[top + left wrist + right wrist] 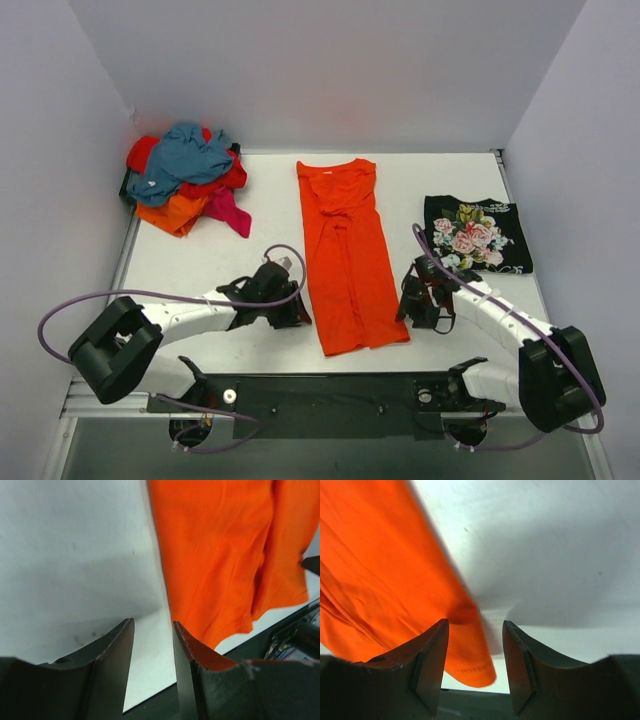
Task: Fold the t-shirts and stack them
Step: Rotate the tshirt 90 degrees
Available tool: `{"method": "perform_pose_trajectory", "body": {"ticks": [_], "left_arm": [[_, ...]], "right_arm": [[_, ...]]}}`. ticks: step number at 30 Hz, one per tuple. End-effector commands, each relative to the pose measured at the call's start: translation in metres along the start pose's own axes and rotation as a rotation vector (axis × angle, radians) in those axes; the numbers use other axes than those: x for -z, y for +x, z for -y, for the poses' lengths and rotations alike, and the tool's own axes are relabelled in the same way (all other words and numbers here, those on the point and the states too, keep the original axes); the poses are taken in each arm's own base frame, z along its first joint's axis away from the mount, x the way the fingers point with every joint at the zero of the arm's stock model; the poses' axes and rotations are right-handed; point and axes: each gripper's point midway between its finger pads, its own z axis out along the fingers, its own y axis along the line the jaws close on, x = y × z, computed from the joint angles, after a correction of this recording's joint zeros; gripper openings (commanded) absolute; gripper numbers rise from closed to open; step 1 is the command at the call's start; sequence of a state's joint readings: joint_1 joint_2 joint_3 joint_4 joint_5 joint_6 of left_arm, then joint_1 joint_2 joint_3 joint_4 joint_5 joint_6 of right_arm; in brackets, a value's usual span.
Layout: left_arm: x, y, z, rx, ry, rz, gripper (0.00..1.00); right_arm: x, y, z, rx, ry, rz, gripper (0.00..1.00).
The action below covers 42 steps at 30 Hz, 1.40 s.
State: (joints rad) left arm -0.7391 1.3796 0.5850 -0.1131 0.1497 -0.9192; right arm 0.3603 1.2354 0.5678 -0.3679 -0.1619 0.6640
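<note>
Looking down from above, a long bright orange cloth t-shirt, folded lengthwise into a narrow strip, lies mid-table on the white table, hem toward the arms. A folded black cloth t-shirt with a pink-white floral print sits to its right, and a heap of teal, red, orange and magenta cloth shirts fills the far left corner. The left gripper and right gripper flank the strip's near end. From the left wrist, the jaws stand apart over bare table, the orange edge just beside one finger. From the right wrist, the jaws are likewise parted and hold nothing, the hem corner beside one finger. The lengthwise folds look done, so the crosswise fold seems in hand; next, each gripper needs to pinch a near hem corner and carry it evenly toward the collar.
</note>
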Motion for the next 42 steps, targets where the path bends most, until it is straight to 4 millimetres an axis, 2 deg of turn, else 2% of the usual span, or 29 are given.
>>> {"method": "perform_pose_trajectory", "body": {"ticks": [1, 4, 9, 16, 19, 20, 26, 28, 29, 30, 32, 33, 37, 40, 42], "left_arm": [[0.003, 0.030, 0.009, 0.064, 0.016, -0.009, 0.47], [0.004, 0.049, 0.009, 0.068, 0.005, -0.024, 0.47], [0.005, 0.062, 0.012, 0.077, 0.010, -0.039, 0.47], [0.001, 0.069, 0.016, 0.097, 0.026, -0.057, 0.44], [-0.002, 0.070, 0.023, 0.102, 0.046, -0.070, 0.44], [-0.003, 0.068, 0.031, 0.100, 0.077, -0.066, 0.44], [-0.014, 0.076, 0.039, 0.100, 0.088, -0.098, 0.44], [-0.018, 0.080, 0.041, 0.104, 0.092, -0.111, 0.42], [-0.019, 0.081, 0.043, 0.105, 0.097, -0.114, 0.36], [-0.021, 0.083, 0.039, 0.111, 0.089, -0.118, 0.30], [-0.021, 0.084, 0.036, 0.127, 0.089, -0.121, 0.04], [-0.021, 0.083, 0.032, 0.134, 0.080, -0.115, 0.00], [-0.007, 0.080, 0.015, 0.133, 0.050, -0.092, 0.00], [0.004, 0.082, -0.013, 0.116, -0.042, -0.100, 0.00], [0.012, 0.078, -0.024, 0.125, -0.060, -0.089, 0.00]], "right_arm": [[0.007, 0.021, 0.018, -0.010, 0.055, 0.000, 0.43], [0.010, 0.026, 0.019, 0.002, 0.058, -0.001, 0.42], [0.015, 0.024, 0.014, 0.012, 0.036, 0.017, 0.41], [0.018, 0.029, 0.010, 0.021, 0.008, -0.006, 0.38], [0.019, 0.032, 0.010, 0.021, 0.005, -0.009, 0.38], [0.020, 0.033, 0.011, 0.022, 0.006, -0.012, 0.38], [0.022, 0.035, 0.011, 0.015, 0.000, -0.014, 0.37], [0.023, 0.037, 0.011, 0.011, -0.003, -0.018, 0.37], [0.023, 0.037, 0.011, 0.011, -0.002, -0.019, 0.37], [0.023, 0.038, 0.012, 0.010, 0.001, -0.023, 0.37], [0.024, 0.041, 0.012, 0.011, 0.000, -0.034, 0.37], [0.024, 0.044, 0.014, 0.012, 0.004, -0.043, 0.37], [0.023, 0.056, 0.015, 0.020, 0.002, -0.082, 0.37], [0.023, 0.064, 0.012, 0.035, -0.009, -0.103, 0.37], [0.024, 0.069, 0.006, 0.040, -0.028, -0.117, 0.37]]}}
